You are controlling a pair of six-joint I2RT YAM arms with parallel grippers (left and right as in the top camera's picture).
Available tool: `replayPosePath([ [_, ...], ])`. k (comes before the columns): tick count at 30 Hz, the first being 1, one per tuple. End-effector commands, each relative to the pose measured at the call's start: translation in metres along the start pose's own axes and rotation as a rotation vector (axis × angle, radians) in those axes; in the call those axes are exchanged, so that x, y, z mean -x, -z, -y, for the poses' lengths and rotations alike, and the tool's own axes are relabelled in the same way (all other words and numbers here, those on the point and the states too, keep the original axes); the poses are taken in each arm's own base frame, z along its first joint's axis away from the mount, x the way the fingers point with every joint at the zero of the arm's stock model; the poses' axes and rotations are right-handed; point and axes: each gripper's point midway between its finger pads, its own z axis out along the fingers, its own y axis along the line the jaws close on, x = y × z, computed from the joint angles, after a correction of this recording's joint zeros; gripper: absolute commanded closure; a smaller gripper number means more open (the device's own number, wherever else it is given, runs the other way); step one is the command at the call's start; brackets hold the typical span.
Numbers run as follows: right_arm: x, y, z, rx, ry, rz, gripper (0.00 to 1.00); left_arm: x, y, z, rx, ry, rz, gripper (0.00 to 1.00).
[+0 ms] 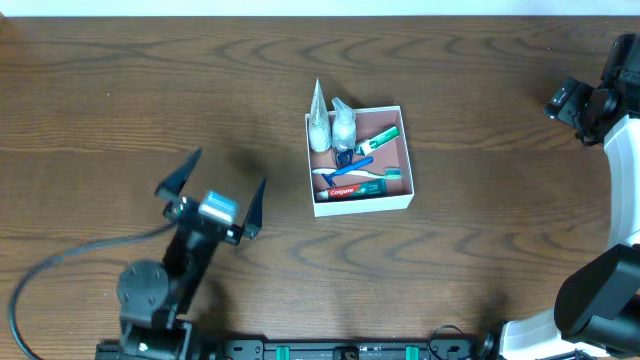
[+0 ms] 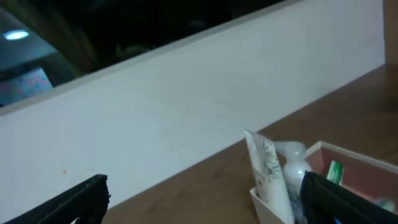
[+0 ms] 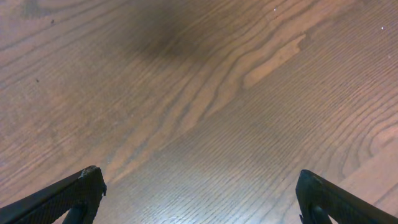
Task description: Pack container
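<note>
The container (image 1: 409,168), a shallow square box with white walls and a pink-brown inside, stands at the table's middle. Inside lie a white tube (image 1: 319,118), a small clear bottle (image 1: 343,124), a green tube (image 1: 381,136), a blue razor (image 1: 352,157), a toothbrush (image 1: 372,175) and a red Colgate box (image 1: 355,189). My left gripper (image 1: 218,185) is open and empty, left of the container. In the left wrist view the container's corner (image 2: 266,203), white tube (image 2: 266,171) and bottle (image 2: 295,163) show beside the gripper (image 2: 205,200). My right gripper (image 3: 199,194) is open and empty over bare wood.
The right arm (image 1: 600,105) is at the table's far right edge. A black cable (image 1: 60,262) runs from the left arm's wrist at the front left. A white wall (image 2: 186,118) backs the table's far edge.
</note>
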Motion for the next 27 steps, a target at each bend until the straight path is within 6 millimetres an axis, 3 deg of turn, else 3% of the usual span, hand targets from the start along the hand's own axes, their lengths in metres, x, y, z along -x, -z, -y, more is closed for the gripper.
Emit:
replayPosePath([
  [1, 0.003, 0.002, 0.003, -0.009, -0.022, 0.011, 0.01, -0.019, 0.009, 0.007, 0.004, -0.018, 0.018, 0.02],
  [8, 0.003, 0.002, 0.003, -0.009, -0.022, 0.011, 0.01, -0.047, 0.025, 0.018, 0.018, -0.020, 0.050, 0.02],
  [14, 0.003, 0.002, 0.003, -0.009, -0.022, 0.011, 0.01, -0.055, 0.034, 0.005, 0.095, -0.042, 0.075, 0.02],
  [17, 0.003, 0.002, 0.003, -0.009, -0.022, 0.011, 0.01, -0.072, 0.034, 0.001, 0.116, -0.036, 0.029, 0.02],
  [23, 0.003, 0.002, 0.003, -0.009, -0.022, 0.011, 0.01, -0.118, 0.036, 0.012, 0.070, 0.026, -0.155, 0.02],
  [27, 0.003, 0.002, 0.003, -0.009, -0.022, 0.011, 0.01, -0.138, 0.040, 0.018, 0.051, 0.054, -0.238, 0.02],
])
